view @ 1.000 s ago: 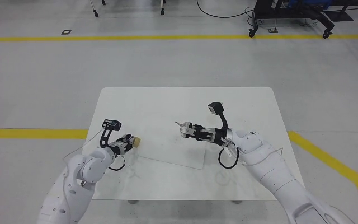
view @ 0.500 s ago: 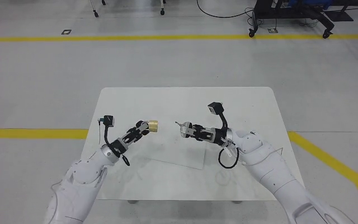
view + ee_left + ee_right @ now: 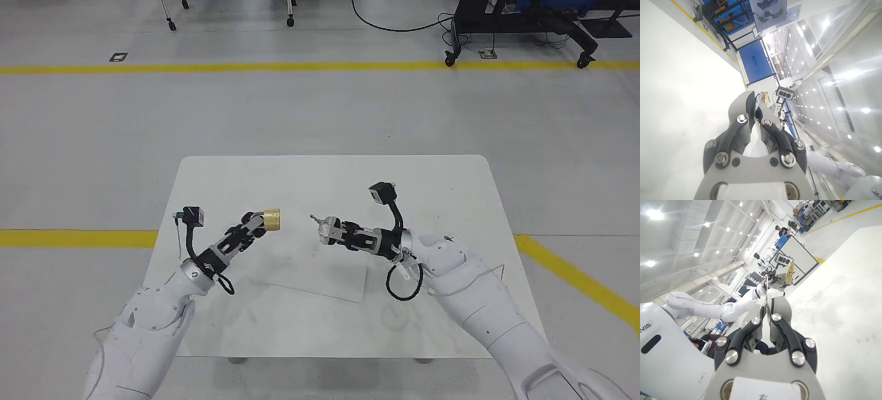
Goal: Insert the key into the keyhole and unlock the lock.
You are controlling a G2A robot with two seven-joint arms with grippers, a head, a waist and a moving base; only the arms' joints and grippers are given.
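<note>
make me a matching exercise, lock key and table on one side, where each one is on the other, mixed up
Things:
1. lock
2. key
3. table

Places:
a. clamped in the right gripper, tip towards the other arm
b. underneath both arms
c. clamped in the left gripper

Pairs: 1-c, 2-a, 3-b

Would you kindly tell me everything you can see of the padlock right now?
The padlock has a brass-coloured body and a silvery shackle. The left gripper is shut on the shackle, holding the lock above the table, its keyhole face turned toward the key in the right gripper, apart from it.
</note>
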